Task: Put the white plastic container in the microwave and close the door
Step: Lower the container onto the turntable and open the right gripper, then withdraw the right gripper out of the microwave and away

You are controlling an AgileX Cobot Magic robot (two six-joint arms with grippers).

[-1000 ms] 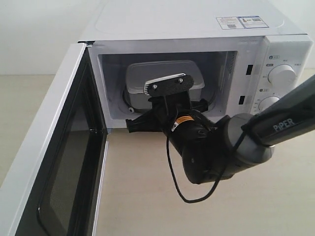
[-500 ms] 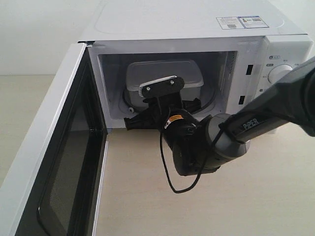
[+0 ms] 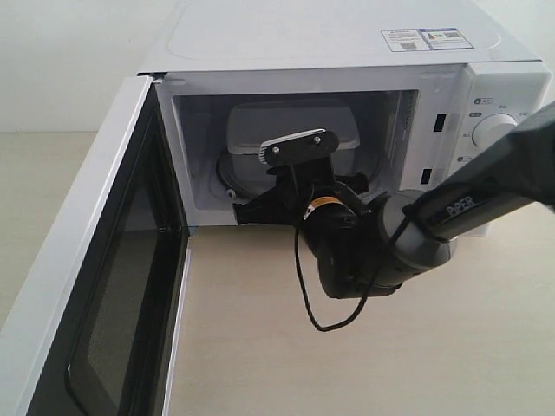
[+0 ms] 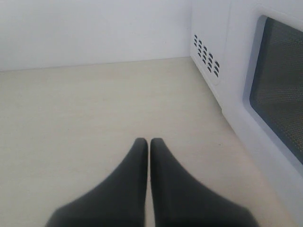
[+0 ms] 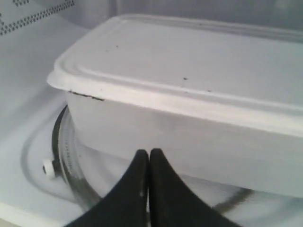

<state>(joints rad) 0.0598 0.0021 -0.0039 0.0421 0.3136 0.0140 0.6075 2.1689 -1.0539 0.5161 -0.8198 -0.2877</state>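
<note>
right pincer pressed together, empty | we see box just ahead, long side crosswise | left pincer likewise, nearer the door

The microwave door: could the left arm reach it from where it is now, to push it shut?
Probably yes. The left gripper, shut, is over the table beside the outer face of the door, with nothing between them. But the right gripper reaches into the microwave, so closing would have to wait.

right arm: "PiPER" | sticker on microwave: too small to read
</note>
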